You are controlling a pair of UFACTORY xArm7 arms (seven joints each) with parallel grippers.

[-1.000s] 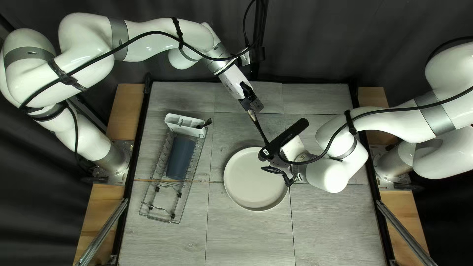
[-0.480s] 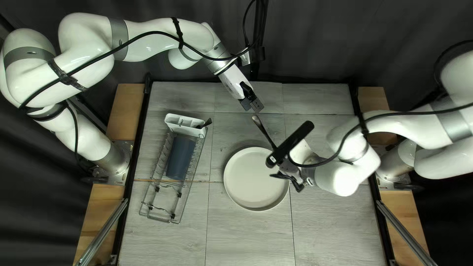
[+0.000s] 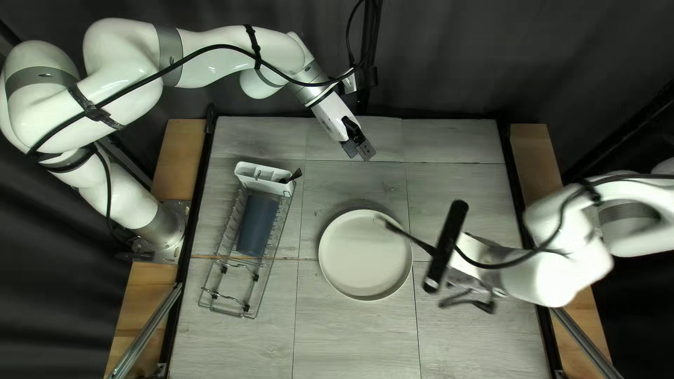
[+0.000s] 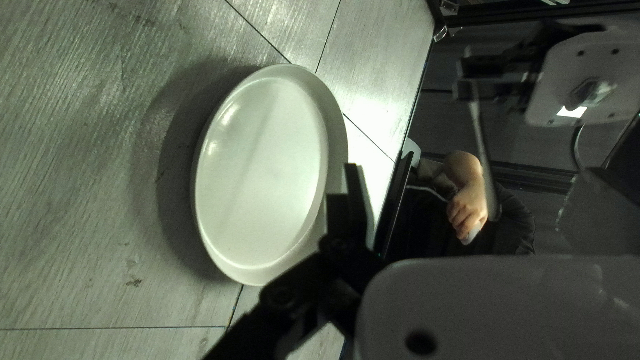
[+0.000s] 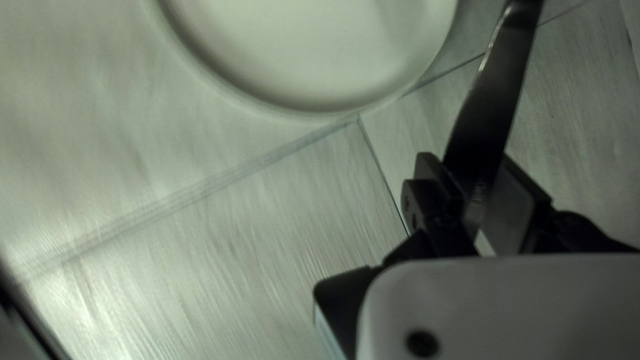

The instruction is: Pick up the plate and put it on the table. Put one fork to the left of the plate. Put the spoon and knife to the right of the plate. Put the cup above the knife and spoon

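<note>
The grey table (image 3: 351,337) bears a plate (image 3: 365,256) and wire rack (image 3: 246,307).

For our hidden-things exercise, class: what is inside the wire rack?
A blue-grey object sits inside the wire rack. It hides the rack beneath, so anything under it cannot be seen.

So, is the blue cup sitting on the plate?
No, the blue cup lies in the wire rack, away from the plate.
</note>
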